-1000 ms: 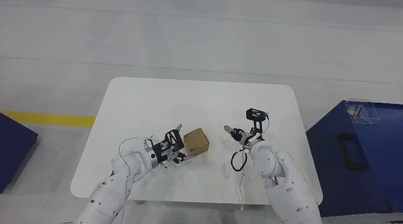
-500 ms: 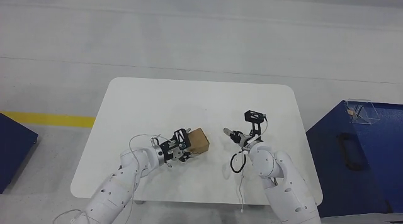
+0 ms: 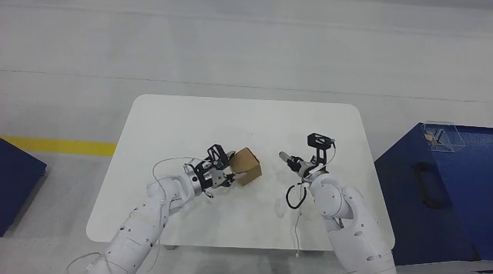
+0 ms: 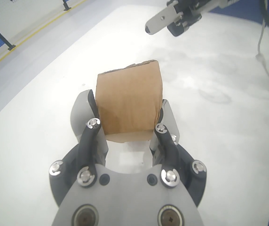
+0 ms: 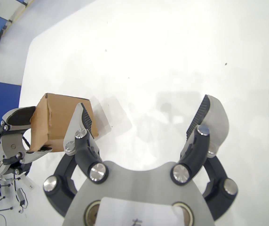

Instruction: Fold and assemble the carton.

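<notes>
A small brown cardboard carton is held near the middle front of the white table. My left gripper is shut on the carton, one finger on each side wall. From the right wrist view the carton looks tilted and lifted at one end in that grip. My right gripper stands open with nothing between its fingers, a short way to the right of the carton. It also appears as the right gripper from above and as the right gripper beyond the carton in the left wrist view.
A dark blue platform stands off the table's right side and another blue block off its left. A cable hangs along the right arm. The table's back half is bare white surface.
My left gripper has carried the carton to the right and slightly back, turning it, with the arm stretching further in. The right gripper has shifted a little to the right.
</notes>
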{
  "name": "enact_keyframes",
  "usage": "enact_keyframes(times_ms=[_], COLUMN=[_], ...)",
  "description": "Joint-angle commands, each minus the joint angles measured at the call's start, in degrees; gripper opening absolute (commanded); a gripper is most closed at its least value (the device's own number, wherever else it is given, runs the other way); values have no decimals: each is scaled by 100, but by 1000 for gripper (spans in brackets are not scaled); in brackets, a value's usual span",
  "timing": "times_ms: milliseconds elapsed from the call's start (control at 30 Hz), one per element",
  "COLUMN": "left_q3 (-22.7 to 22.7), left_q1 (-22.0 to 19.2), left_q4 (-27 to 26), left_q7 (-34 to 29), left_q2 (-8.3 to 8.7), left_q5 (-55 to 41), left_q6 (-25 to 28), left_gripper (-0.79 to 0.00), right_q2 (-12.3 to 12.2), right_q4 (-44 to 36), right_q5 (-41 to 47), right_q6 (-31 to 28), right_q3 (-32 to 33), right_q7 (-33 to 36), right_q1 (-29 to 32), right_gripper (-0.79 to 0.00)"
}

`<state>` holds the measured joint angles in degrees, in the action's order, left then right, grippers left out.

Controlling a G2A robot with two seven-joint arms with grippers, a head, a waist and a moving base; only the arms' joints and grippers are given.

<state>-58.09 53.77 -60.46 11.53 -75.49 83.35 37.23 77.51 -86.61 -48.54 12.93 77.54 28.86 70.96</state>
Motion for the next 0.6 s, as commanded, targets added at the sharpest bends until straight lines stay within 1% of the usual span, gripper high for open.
enact_keyframes(times_ms=[0, 67, 133, 233, 267, 433, 467, 533, 567], left_q3=[-188, -345, -442, -549, -560, -472, -477, -470, -443], left_q1=[198, 427, 571, 682, 676, 498, 429, 369, 382], left_q4=[-285, -517, -710, -728, -676, -234, -156, -81, -77], left_q7=[-587, -1177, -1837, -2714, -2959, -3901, -4017, -3862, -3876], left_q2=[-28, -66, -93, -115, -120, -156, -152, -141, -149], left_q5=[-1097, -2226, -3272, -4625, -4931, -5714, -5710, -5375, -5407], left_q6=[-86, -308, -446, -617, -676, -1017, -1082, -1329, -1366], left_gripper=[-785, -785, -785, -785, -785, -785, -785, -785, -779], right_q2=[-10, -14, -14, -14, -14, -14, -14, -14, -14], right_q4=[-122, -221, -280, -301, -301, -301, -301, -301, -301], right_q5=[155, 225, 180, 80, 80, 80, 80, 80, 80], right_q6=[-136, -282, -399, -444, -444, -444, -444, -444, -444], right_q3=[104, 110, 37, -35, -35, -35, -35, -35, -35], right_q7=[-116, -251, -343, -388, -388, -388, -388, -388, -388], right_q1=[105, 229, 326, 367, 367, 367, 367, 367, 367], right_gripper=[0, 0, 0, 0, 0, 0, 0, 0, 0])
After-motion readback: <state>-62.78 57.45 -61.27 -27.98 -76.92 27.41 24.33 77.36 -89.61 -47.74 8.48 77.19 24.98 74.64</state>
